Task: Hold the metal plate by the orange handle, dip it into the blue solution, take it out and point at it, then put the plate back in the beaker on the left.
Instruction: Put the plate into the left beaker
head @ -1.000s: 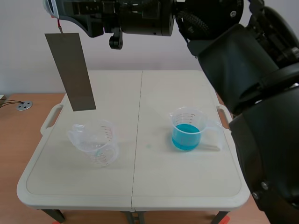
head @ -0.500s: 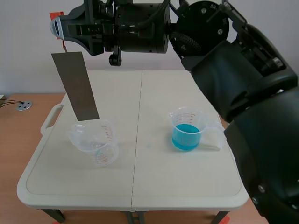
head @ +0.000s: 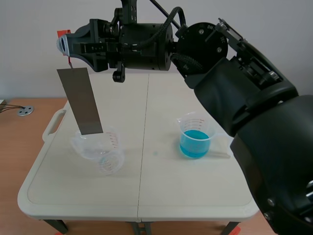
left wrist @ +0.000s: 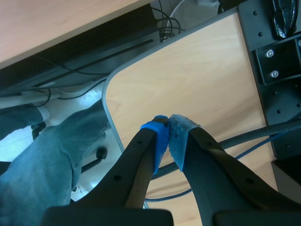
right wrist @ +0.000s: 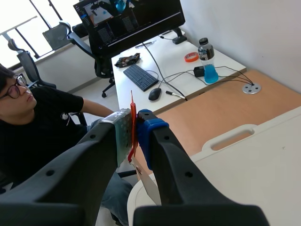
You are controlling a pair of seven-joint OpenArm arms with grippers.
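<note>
Right pincer (head: pixel 62 43): clamped on orange handle (right wrist: pixel 132 123) | metal plate (head: pixel 80 100): hanging tilted, lower edge at mouth of left beaker (head: pixel 100 149) | left pincer (left wrist: pixel 168 141): closed, empty | stage: apparently final | remaining: lower plate, release | blue solution (head: pixel 194 143): well apart

Matt grey metal plate (head: pixel 80 100); clear plastic beakers (head: pixel 100 149).

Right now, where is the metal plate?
In the scene view the metal plate hangs tilted from the right gripper over the left side of the table, its lower edge at the mouth of the clear beaker.
</note>
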